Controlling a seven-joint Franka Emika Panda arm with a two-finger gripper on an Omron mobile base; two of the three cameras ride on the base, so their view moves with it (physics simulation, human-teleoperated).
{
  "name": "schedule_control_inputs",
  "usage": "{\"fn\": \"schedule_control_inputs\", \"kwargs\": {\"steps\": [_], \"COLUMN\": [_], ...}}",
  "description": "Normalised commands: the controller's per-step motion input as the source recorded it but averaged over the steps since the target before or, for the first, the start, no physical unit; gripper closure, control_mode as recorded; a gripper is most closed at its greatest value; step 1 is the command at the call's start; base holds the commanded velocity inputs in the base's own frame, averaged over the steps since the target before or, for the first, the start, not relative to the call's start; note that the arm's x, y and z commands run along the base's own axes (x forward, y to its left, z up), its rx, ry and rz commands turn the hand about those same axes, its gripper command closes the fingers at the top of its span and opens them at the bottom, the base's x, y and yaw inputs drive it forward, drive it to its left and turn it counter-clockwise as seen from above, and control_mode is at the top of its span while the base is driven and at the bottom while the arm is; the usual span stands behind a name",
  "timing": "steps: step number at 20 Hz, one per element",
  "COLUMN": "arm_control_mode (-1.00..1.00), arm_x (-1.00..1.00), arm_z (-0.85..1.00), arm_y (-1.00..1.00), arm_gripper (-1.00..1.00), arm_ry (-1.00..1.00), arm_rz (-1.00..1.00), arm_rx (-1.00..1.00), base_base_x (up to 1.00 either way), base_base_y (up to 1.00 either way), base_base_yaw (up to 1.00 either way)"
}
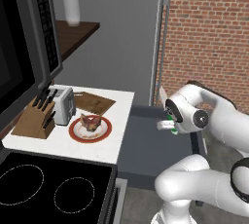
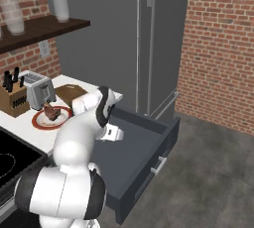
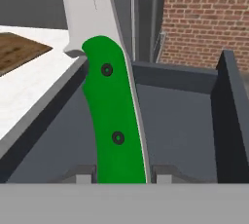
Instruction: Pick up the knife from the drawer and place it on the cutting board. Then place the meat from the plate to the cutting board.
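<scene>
The knife point(image 3: 114, 111) is up out of the drawer point(image 2: 149, 160) and riding in the gripper point(image 3: 119, 174), blade pointing up and away from the hand, green handle running straight down between the two finger tips. Here is the worry: the hold sits low on the handle, at its butt end, with the whole blade and most of the handle standing free above it. A long lever like that can pivot in the grip if the arm swings quickly, and the knife could rotate or slip back into the open drawer below. In the hand view the blade also rises near the edge of the white counter point(image 1: 121, 121), so a low sideways sweep risks clipping that edge or the drawer wall. The cutting board point(image 1: 93, 102) lies at the back of the counter, just beside the toaster point(image 1: 63, 105) and just behind the plate point(image 1: 74, 131) carrying the meat point(image 1: 90, 121); a careless approach could knock the plate or drop the knife onto the meat instead of the board.

As for the pincer: its jaws are closed in tight on the handle, a finger tip pressing on either side, open only as wide as the handle is thick. Nothing else touches it.
</scene>
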Motion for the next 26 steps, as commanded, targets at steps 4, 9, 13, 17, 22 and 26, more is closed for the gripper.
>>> {"fn": "schedule_control_inputs", "kwargs": {"steps": [4, 9, 13, 17, 22, 26], "arm_control_mode": [-1.0, -1.0, -1.0, -1.0, -1.0, -1.0], "arm_x": [0.5, 0.62, 0.54, 0.65, 0.71, 0.82], "arm_z": [1.0, 1.0, 1.0, 0.96, 0.29, 0.08], "arm_y": [0.64, 0.54, 0.42, 0.44, 0.49, 0.56], "arm_gripper": [1.0, 1.0, 1.0, 1.0, 1.0, 1.0], "arm_ry": [0.13, 0.2, 0.28, 0.46, 0.38, 0.23], "arm_rz": [0.0, 0.0, 0.0, 0.0, 0.0, 0.0], "arm_rx": [0.0, 0.0, 0.0, 0.0, -0.01, -0.05], "base_base_x": [0.0, 0.0, 0.0, 0.0, 0.0, 0.0], "base_base_y": [0.0, 0.0, 0.0, 0.0, 0.0, 0.0], "base_base_yaw": [0.0, 0.0, 0.0, 0.0, 0.0, 0.0]}}
